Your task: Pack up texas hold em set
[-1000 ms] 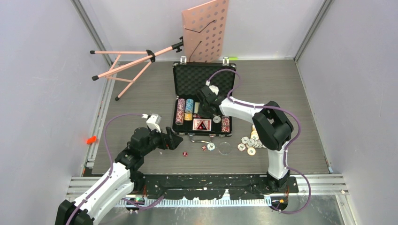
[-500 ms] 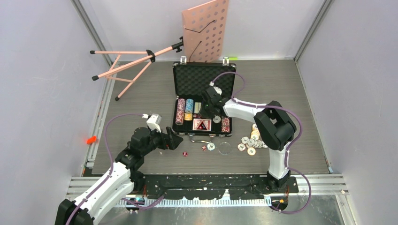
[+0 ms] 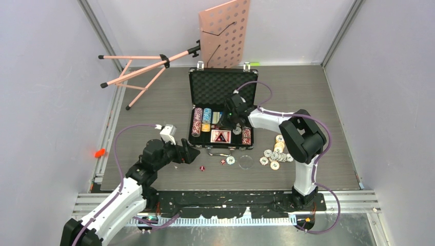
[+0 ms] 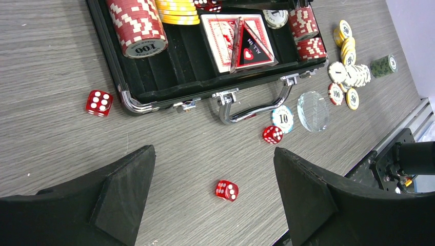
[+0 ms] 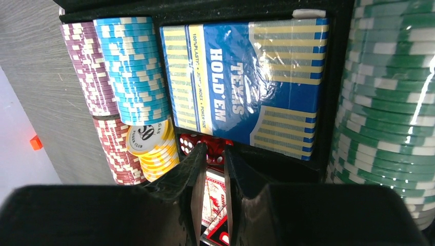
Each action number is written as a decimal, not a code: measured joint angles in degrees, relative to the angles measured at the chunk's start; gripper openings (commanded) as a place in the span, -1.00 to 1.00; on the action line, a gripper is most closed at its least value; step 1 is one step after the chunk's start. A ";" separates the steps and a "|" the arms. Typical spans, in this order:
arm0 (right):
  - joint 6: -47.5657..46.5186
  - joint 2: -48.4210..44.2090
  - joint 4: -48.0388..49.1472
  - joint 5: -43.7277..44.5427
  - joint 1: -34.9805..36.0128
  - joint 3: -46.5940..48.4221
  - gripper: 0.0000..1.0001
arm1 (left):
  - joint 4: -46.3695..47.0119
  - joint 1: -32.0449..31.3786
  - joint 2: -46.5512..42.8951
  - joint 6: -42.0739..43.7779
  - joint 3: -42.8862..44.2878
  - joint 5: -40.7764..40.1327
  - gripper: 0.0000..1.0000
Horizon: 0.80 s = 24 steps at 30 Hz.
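Texas hold'em case: right claw barely parted, empty, above red die; die could be knocked askew if tips are dragged. Left claw wide open, empty.

a pink music stand lies tipped over on the grey table.

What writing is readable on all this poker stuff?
"TEXAS HOLD'EM": blue card deck.
"100": dark red chip stack.
"10": loose blue-rimmed chip.
"50": loose yellow chip.
"ALL IN", upside down: triangular marker.
Deck's fine print: "100% PLASTIC • JUMBO INDEX • POKER SIZE".
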 measured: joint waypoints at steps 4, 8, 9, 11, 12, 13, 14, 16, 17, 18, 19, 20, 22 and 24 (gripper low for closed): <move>0.42 0.00 0.39 -0.35 -0.22 -0.28 -0.51 | 0.00 0.00 -0.31 0.00 0.00 0.00 0.77; 0.68 0.00 1.05 -1.03 -0.46 -0.68 -0.53 | -0.02 0.00 -0.28 0.00 0.00 0.00 0.77; 0.87 0.00 1.29 -1.27 -0.55 -0.81 -0.54 | -0.04 0.00 -0.28 0.00 0.00 0.00 0.77; 1.31 0.02 1.70 -1.81 -0.76 -1.05 -0.55 | -0.04 0.00 -0.28 0.02 0.00 0.00 0.77; 1.46 0.02 1.90 -2.08 -0.85 -1.16 -0.55 | -0.04 0.00 -0.26 0.02 0.02 0.00 0.78; 1.68 0.02 2.08 -2.32 -0.92 -1.27 -0.55 | -0.04 0.00 -0.26 0.04 0.00 0.00 0.78; 1.79 0.02 2.21 -2.54 -1.01 -1.31 -0.55 | -0.02 0.00 -0.26 0.04 0.00 0.00 0.78; 1.99 0.09 2.45 -2.99 -1.18 -1.44 -0.53 | 0.00 0.00 -0.20 0.13 0.00 0.00 0.78; 2.08 0.11 2.56 -3.15 -1.25 -1.51 -0.50 | 0.02 0.00 -0.04 0.17 0.00 -0.02 0.78; 2.14 0.11 2.60 -3.21 -1.27 -1.53 -0.48 | 0.00 0.00 0.04 0.20 0.00 -0.02 0.80; 2.16 0.11 2.60 -3.19 -1.27 -1.53 -0.45 | -0.02 0.00 0.20 0.22 0.00 -0.02 0.86; 2.14 0.11 2.60 -3.13 -1.27 -1.53 -0.42 | -0.02 0.00 0.26 0.22 0.02 -0.02 0.94; 2.05 0.09 2.58 -2.75 -1.22 -1.53 -0.34 | -0.04 0.00 0.39 0.24 0.02 -0.04 0.99; 1.66 -0.09 2.10 -2.05 -1.11 -1.53 -0.28 | -0.31 0.00 0.52 0.26 0.02 -0.13 0.99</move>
